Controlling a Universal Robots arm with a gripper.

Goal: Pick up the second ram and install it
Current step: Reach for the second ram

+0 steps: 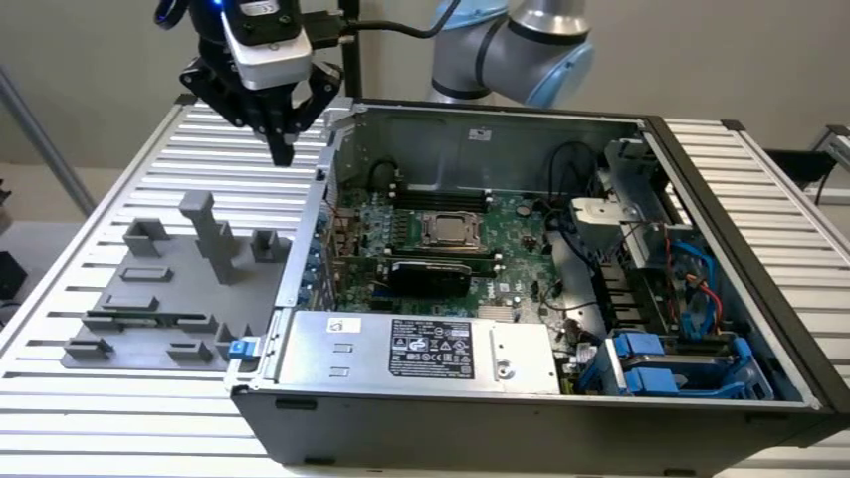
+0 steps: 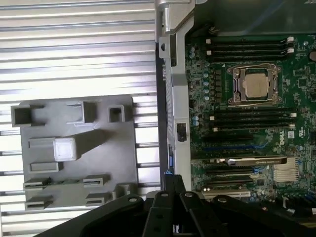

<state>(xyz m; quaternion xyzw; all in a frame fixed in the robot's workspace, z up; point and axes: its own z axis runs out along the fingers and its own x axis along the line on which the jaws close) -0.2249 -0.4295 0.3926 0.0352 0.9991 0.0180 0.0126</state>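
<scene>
The second ram (image 2: pixel 64 181) is a thin green strip lying in the grey fixture plate (image 2: pixel 98 148) between two low blocks; it also shows as a dark strip (image 1: pixel 143 321) near the plate's front. My gripper (image 1: pixel 282 154) hangs high above the slatted table, over the gap between the fixture plate and the case wall, fingers shut with nothing between them. Its dark fingers (image 2: pixel 170 197) meet in the wrist view. The motherboard's long black slots (image 2: pixel 252 121) lie on both sides of the CPU socket (image 2: pixel 254 85).
The open computer case (image 1: pixel 531 398) takes up the exterior view's right, with a power supply (image 1: pixel 425 349) at its front and cables and blue drive caddies (image 1: pixel 664 368) on the right side. A tall grey post (image 1: pixel 213 234) rises from the fixture plate. The case wall (image 2: pixel 170 89) separates plate and motherboard.
</scene>
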